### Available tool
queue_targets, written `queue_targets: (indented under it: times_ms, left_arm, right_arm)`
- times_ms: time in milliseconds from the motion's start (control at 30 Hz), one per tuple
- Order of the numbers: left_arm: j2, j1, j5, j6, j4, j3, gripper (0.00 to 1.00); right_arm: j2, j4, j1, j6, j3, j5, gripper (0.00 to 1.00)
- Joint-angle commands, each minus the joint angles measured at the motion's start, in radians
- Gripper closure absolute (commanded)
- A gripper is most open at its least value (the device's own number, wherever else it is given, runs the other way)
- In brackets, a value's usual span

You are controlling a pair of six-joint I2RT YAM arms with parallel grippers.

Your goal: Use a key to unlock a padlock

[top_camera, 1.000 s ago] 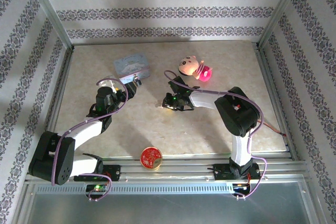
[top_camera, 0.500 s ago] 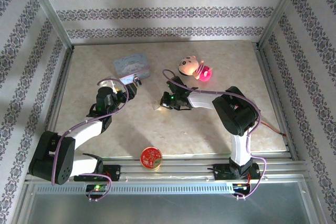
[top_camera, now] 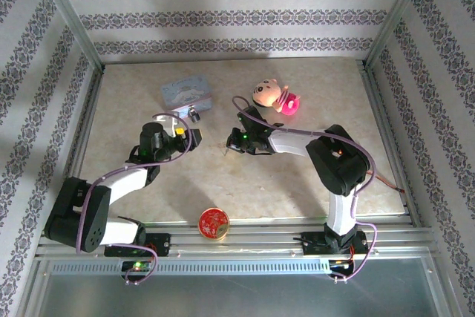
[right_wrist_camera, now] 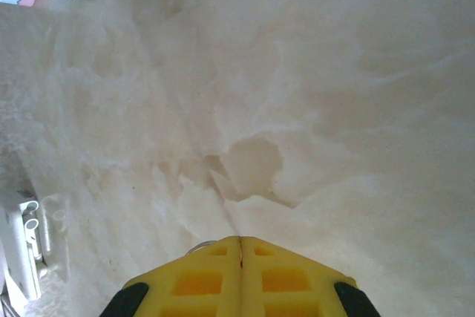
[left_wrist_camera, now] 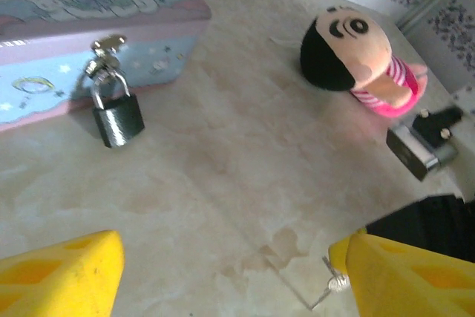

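Okay, key (left_wrist_camera: 332, 283) meets left gripper next
We've got the right gripper (right_wrist_camera: 239, 241) pinched on it and the left gripper (left_wrist_camera: 230, 246) spread wide; we'd bring the left one to the key first.

Black-and-white arms (top_camera: 122, 182) trail purple cables (top_camera: 297, 130); gripper fingers (left_wrist_camera: 67, 280) yellow, perhaps moulded plastic.

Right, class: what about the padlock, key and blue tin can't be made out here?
Padlock: keyhole not visible in the left wrist view; too small in the top view.
Key: partly behind a finger of the left claw, left wrist view; just a sliver at the shut right claw, right wrist view.
Blue tin: cut off by the frame's edges, left wrist view.
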Motion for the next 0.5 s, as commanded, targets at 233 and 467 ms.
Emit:
queue_targets:
  times_ms: [233,467]
  left_arm:
    - [0.125,-0.074,0.141,0.058,0.245,-0.053,0.32]
    - [0.119,-0.094,0.22,0.112,0.289,-0.027,0.34]
  right_arm:
    - [-0.118,-0.036,0.003,-0.078,0.001,0.018,1.0]
    - [-0.218,-0.082,0.006,-0.159,0.001,0.065,1.0]
